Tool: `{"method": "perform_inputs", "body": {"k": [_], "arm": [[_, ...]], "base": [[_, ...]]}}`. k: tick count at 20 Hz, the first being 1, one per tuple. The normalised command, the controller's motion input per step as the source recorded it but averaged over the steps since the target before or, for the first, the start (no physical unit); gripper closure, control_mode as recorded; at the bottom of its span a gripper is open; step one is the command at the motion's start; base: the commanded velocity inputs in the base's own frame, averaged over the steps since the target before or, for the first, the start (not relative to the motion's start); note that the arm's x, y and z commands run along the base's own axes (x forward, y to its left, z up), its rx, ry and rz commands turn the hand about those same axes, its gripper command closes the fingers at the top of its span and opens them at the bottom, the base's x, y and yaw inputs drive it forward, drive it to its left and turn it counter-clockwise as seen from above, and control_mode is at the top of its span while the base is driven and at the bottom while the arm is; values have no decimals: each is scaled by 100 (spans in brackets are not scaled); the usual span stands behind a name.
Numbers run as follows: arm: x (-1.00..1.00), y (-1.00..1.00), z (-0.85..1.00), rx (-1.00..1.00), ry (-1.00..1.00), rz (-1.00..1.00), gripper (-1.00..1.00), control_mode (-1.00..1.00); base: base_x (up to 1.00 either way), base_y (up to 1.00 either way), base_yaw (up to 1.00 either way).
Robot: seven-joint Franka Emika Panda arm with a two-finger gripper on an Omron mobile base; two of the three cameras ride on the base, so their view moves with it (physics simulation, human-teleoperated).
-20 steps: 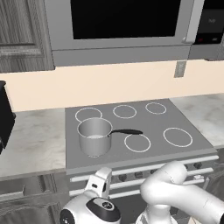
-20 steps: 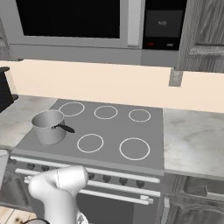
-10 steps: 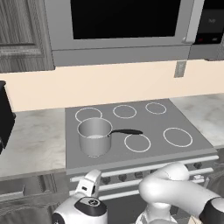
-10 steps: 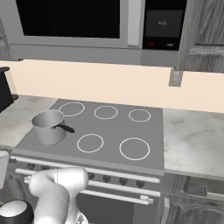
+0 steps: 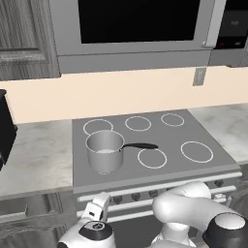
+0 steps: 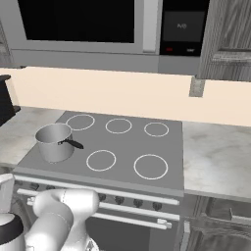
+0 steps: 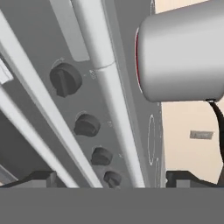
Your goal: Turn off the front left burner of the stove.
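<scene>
Tool point(image 5: 99, 206) low before the stove point(image 5: 160, 167) front, tips spread apart and empty, facing the knob point(image 7: 65, 79) row, pot point(image 5: 104, 150) on the front left burner point(image 7: 139, 61)

We see the saucepan point(image 5: 105, 150) left of centre on the stove point(image 5: 193, 167), over the front left burner point(image 7: 139, 61); knobs point(image 5: 136, 196) line the lower middle, the microwave point(image 5: 135, 29) fills the top.

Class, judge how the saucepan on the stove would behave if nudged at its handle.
The saucepan looks like rigid steel, so it should not flex. Its flat base on smooth stove glass would likely slide or pivot. Its long side handle may make it swing round rather than tip.
</scene>
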Motion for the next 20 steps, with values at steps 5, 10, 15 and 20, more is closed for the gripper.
{"method": "perform_inputs", "body": {"k": [5,10,15,20], "arm": [[31,4,-6,0,0,-4,-100,-100],[11,12,-18,3,-7,-11,-100,-100],[6,1,-20,10,-11,-17,-100,-100],[0,4,-16,11,-15,-14,-100,-100]], "base": [[0,0,0],[0,0,0],[0,0,0],[0,0,0]]}}
